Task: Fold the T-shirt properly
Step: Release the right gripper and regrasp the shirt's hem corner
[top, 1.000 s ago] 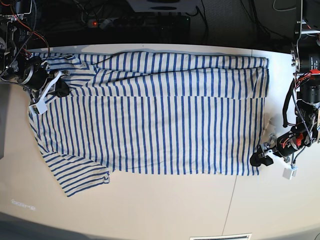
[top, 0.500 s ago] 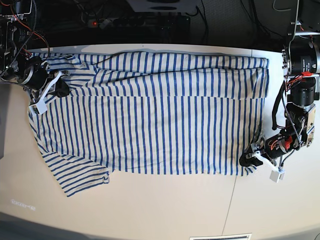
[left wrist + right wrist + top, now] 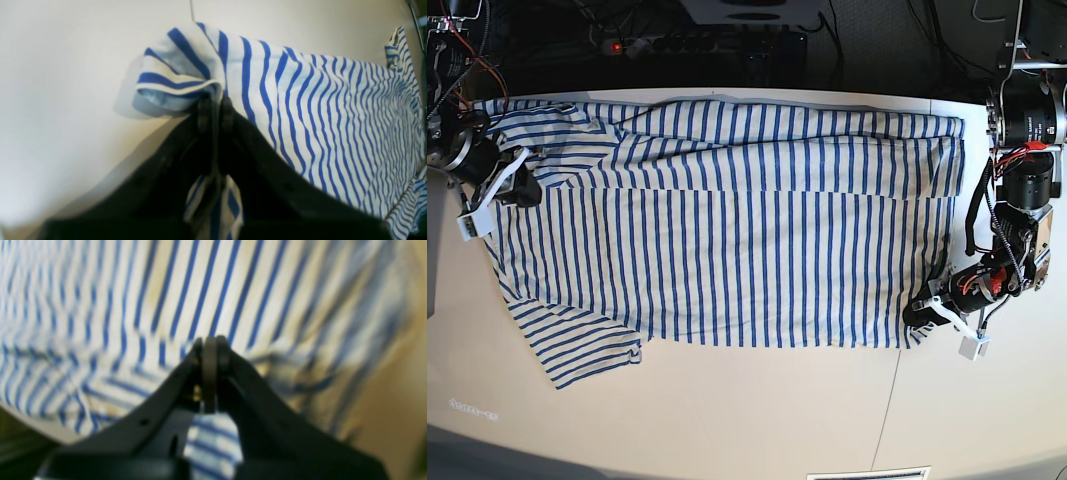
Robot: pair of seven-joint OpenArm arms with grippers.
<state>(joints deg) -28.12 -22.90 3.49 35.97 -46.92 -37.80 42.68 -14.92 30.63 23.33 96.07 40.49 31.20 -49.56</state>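
The T-shirt [image 3: 727,220] lies flat along the bench's [image 3: 757,420] far edge, long axis left to right. At the left end the right gripper [image 3: 519,188] pinches its shoulder; at the right end the left gripper [image 3: 919,314] pinches the near hem corner.

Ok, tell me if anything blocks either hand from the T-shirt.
Nothing visible does. The left hand is already shut on a corner of the T-shirt, and the right hand is shut on its fabric too.
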